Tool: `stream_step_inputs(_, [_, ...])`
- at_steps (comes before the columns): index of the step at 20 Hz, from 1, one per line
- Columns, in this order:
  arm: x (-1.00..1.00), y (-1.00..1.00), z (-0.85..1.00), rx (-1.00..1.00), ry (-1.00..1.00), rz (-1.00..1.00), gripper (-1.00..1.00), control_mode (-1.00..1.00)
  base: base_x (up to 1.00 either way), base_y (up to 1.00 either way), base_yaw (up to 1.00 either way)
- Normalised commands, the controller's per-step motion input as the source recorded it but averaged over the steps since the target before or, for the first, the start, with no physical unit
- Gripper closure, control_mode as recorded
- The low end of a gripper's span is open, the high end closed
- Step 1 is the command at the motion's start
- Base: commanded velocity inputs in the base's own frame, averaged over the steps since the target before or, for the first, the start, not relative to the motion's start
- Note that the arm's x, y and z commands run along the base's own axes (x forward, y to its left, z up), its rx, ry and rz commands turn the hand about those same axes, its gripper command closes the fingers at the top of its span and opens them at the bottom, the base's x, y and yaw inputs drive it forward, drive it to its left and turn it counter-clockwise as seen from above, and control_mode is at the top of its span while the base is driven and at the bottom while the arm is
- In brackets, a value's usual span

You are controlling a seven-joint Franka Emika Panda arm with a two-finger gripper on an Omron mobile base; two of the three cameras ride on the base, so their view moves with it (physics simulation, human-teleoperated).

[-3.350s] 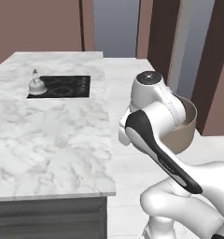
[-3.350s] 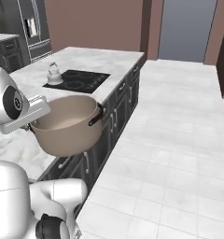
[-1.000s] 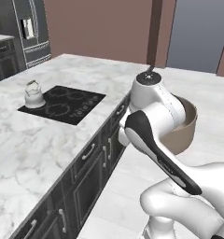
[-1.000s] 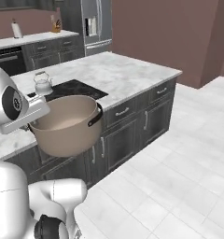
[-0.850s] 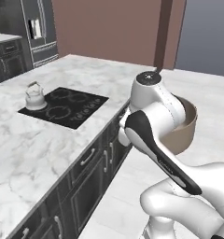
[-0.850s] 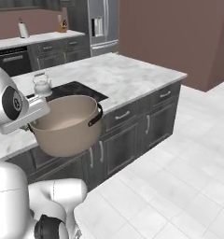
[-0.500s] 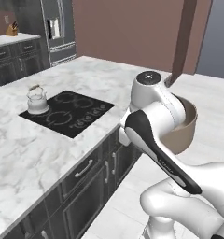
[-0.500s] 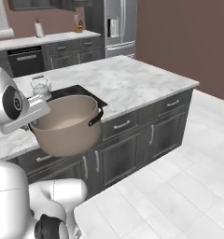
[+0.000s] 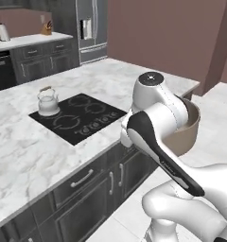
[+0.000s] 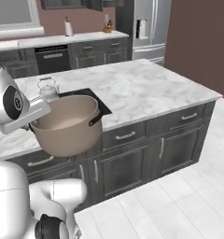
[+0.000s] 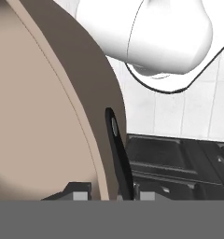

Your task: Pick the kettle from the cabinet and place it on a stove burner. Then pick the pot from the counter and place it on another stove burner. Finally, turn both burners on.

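Observation:
My gripper [image 11: 109,193] is shut on the rim of the wide beige pot [image 10: 69,126], one finger on each side of its wall, beside a dark side handle [image 11: 118,149]. I hold the pot [image 9: 184,137] in the air in front of the island's dark drawers, at about the level of the white marble counter [image 9: 21,156]. The small kettle [image 9: 48,101] stands upright on the far left burner of the black cooktop [image 9: 80,118]. In the right base view the kettle [image 10: 47,89] peeks out just behind the pot. The other ring burners are bare.
A steel fridge [image 10: 149,25] and a back counter with a paper-towel roll [image 10: 67,28] and an oven [image 10: 53,58] line the far wall, under a dark wall cabinet [image 10: 62,3]. White tiled floor [image 10: 179,200] spreads to the right of the island.
The whole picture has swung, so the base has turned. The island and cooktop now lie more square ahead. The pot stays gripped in the same pose against the arm.

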Motion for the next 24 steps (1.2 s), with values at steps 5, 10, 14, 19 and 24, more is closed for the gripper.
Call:
stream_step_inputs(5, [0.0, 0.0, 0.0, 0.0, 0.0, 0.0, 1.0, 1.0, 0.13, -0.62, 0.36])
stream_step_inputs(10, [0.0, 0.0, 0.0, 0.0, 0.0, 0.0, 1.0, 1.0, 0.01, -0.69, 0.35])
stream_step_inputs(14, [0.0, 0.0, 0.0, 0.0, 0.0, 0.0, 1.0, 1.0, 0.05, -0.7, 0.35])
stream_step_inputs(19, [0.0, 0.0, 0.0, 0.0, 0.0, 0.0, 1.0, 1.0, 0.22, -0.65, 0.37])
stream_step_inputs(24, [0.0, 0.0, 0.0, 0.0, 0.0, 0.0, 1.0, 1.0, 0.28, -0.56, 0.38])
